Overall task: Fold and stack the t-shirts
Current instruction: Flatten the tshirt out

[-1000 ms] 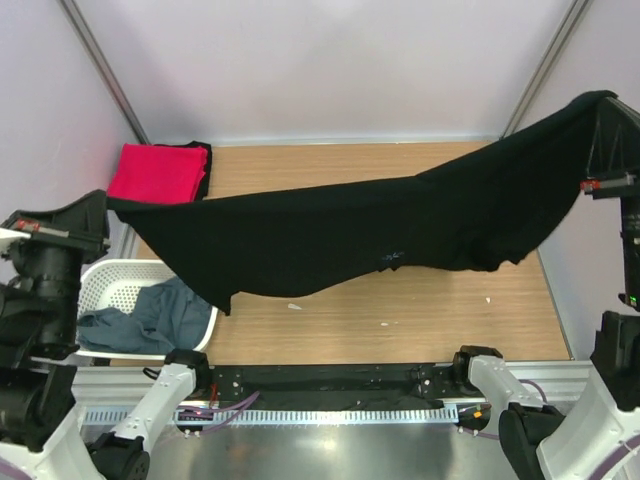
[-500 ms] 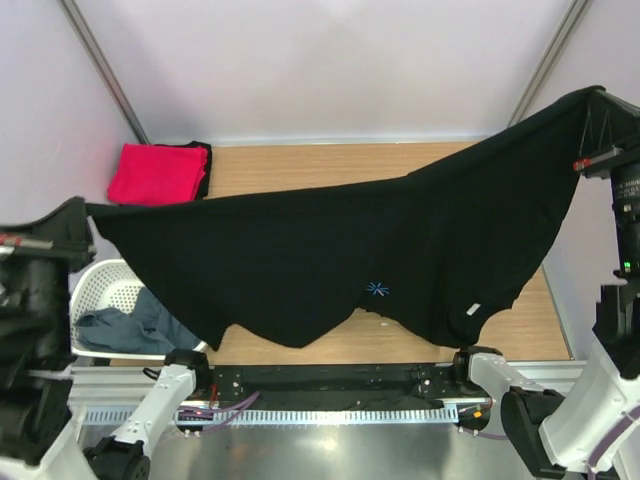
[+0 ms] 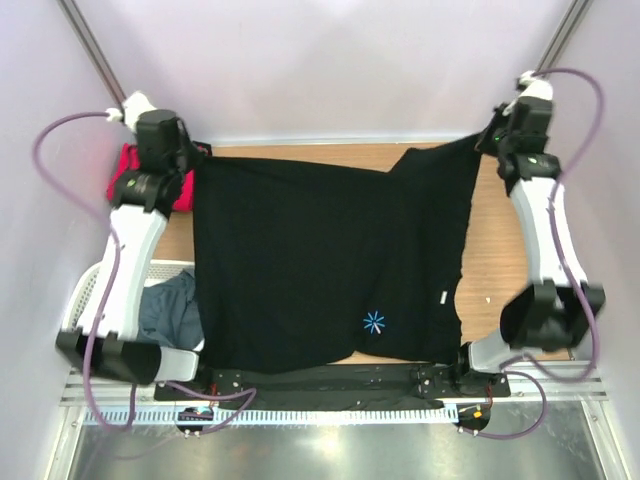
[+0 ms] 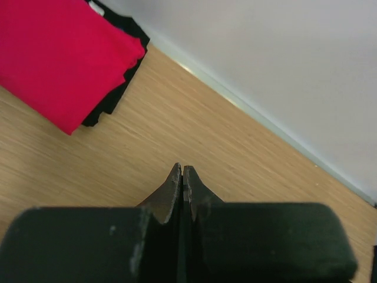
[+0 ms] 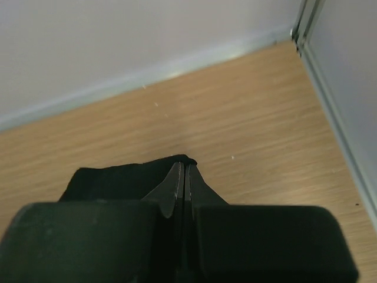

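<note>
The large black t-shirt (image 3: 320, 255) is held spread over the wooden table, its light-blue starburst mark (image 3: 374, 321) near the front. My left gripper (image 3: 194, 160) is shut on its back left corner, and my right gripper (image 3: 487, 143) on its back right corner. In the right wrist view black cloth (image 5: 118, 177) pokes out beside the shut fingertips (image 5: 184, 166). In the left wrist view the jaws (image 4: 182, 169) are pressed together high above the wood. The folded red t-shirt (image 4: 53, 59) lies at the back left. The grey-blue t-shirt (image 3: 165, 305) lies in the basket.
The white lattice basket (image 3: 88, 290) stands at the front left, partly under my left arm. A dark cloth (image 4: 115, 94) lies under the red tee. The back wall (image 3: 330, 70) and side walls stand close to both grippers. Bare wood (image 3: 510, 260) shows right of the black shirt.
Both arms have swung from the sides to the back of the table. The black shirt, which hung stretched in the air, is still held up by its back corners, with the starburst mark toward the front.
</note>
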Controlling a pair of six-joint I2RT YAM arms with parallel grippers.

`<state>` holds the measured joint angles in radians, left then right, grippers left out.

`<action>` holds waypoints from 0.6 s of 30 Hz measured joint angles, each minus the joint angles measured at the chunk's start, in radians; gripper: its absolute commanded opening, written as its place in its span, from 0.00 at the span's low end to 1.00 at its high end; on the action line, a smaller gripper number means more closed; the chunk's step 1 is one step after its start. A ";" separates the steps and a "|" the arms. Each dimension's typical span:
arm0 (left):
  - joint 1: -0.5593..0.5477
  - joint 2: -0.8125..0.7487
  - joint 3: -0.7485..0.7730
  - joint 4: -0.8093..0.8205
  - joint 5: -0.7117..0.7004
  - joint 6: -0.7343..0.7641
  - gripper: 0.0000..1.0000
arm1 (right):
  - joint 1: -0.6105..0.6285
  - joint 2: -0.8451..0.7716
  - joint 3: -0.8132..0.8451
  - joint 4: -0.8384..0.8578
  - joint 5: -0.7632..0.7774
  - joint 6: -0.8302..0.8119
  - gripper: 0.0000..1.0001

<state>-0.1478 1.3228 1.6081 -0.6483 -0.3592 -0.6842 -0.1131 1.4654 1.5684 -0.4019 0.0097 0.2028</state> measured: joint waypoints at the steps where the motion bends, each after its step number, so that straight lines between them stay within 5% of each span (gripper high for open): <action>1: 0.000 0.048 -0.003 0.016 0.000 -0.011 0.00 | 0.000 0.058 -0.012 0.011 0.008 0.000 0.01; 5: -0.001 0.268 -0.007 0.116 0.006 -0.049 0.00 | 0.000 0.312 0.021 0.057 0.019 -0.017 0.01; 10: -0.001 0.587 0.127 0.126 0.050 -0.050 0.00 | 0.000 0.612 0.264 0.020 0.019 -0.039 0.01; 18: -0.001 0.698 0.330 0.123 0.109 -0.004 0.00 | 0.001 0.634 0.561 0.042 0.022 -0.067 0.01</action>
<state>-0.1490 2.0205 1.9385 -0.5255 -0.2501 -0.6884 -0.1123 2.0998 2.1292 -0.3603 0.0315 0.1356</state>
